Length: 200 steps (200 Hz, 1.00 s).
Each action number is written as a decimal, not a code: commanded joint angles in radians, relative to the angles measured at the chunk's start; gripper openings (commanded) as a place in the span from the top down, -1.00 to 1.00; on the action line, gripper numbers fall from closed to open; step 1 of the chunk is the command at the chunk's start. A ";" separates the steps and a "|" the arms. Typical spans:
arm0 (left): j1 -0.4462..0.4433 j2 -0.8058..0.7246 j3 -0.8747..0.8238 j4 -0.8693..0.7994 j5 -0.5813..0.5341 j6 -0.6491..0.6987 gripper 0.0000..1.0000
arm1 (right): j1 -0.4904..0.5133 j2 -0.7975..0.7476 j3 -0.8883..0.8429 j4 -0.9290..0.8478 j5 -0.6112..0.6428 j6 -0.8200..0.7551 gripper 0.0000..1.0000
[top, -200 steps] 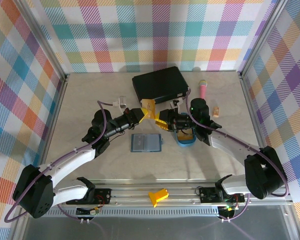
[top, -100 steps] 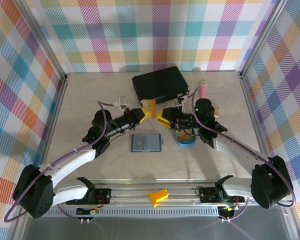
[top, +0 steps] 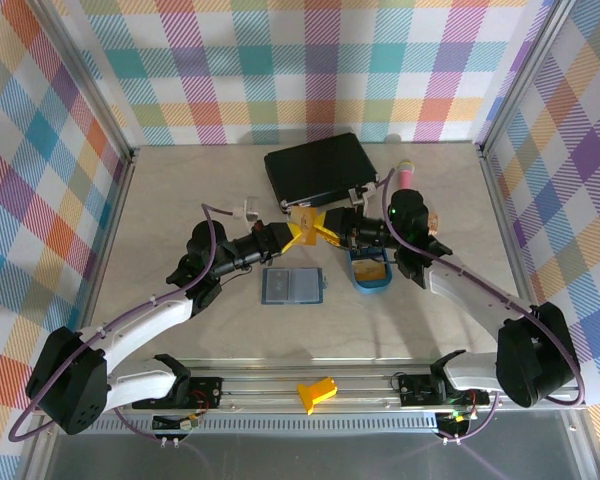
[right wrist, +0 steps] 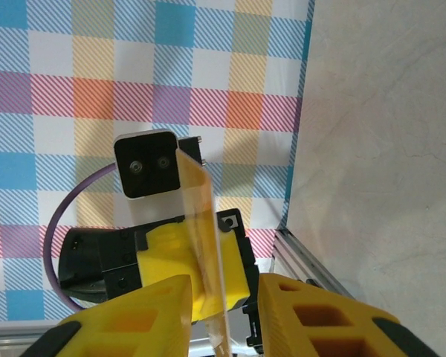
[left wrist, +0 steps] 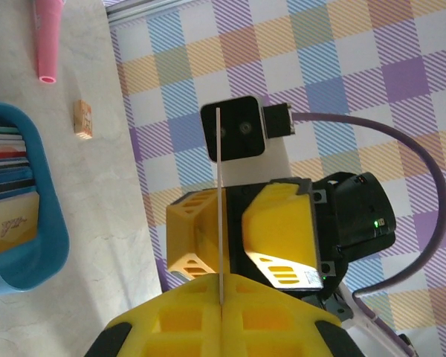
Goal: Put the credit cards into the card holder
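Sitting in blue tray [left wrist: 50, 219]: sev. credit cards [left wrist: 9, 152].

Both arms [top: 140, 325] are white with black joints, purple cables [left wrist: 372, 128], yellow fingers [right wrist: 312, 320].

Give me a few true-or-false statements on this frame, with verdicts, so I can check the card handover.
1. The left claw is shut on a credit card. True.
2. The card holder lies folded shut on the table. False: it lies open and flat.
3. The blue tray holds cards. True.
4. The right claw is clamped tight on the credit card. False: its fingers straddle it, and a gap shows beside it.
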 commanded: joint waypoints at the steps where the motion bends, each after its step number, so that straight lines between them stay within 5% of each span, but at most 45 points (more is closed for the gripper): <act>1: -0.014 0.006 -0.015 0.025 0.021 -0.020 1.00 | 0.000 0.016 0.029 0.066 -0.029 0.006 0.49; 93: -0.013 0.037 -0.035 0.078 -0.003 -0.047 1.00 | -0.002 0.008 0.004 0.099 -0.024 0.004 0.88; 158: 0.026 -0.028 -0.131 0.131 0.006 -0.089 -0.03 | -0.040 -0.054 -0.040 -0.020 0.016 -0.127 1.00; 163: 0.037 -0.043 -0.142 0.124 0.007 -0.090 -0.23 | -0.043 -0.058 -0.044 -0.041 0.020 -0.143 1.00; 167: 0.049 -0.057 -0.149 0.106 0.011 -0.093 -0.83 | -0.044 -0.063 -0.044 -0.059 0.024 -0.156 1.00; 170: 0.058 -0.068 -0.153 0.090 0.012 -0.094 -0.99 | -0.043 -0.067 -0.045 -0.076 0.028 -0.175 1.00; 200: 0.163 -0.156 -0.158 -0.129 0.097 -0.025 -0.99 | -0.042 -0.089 -0.054 -0.221 0.082 -0.313 1.00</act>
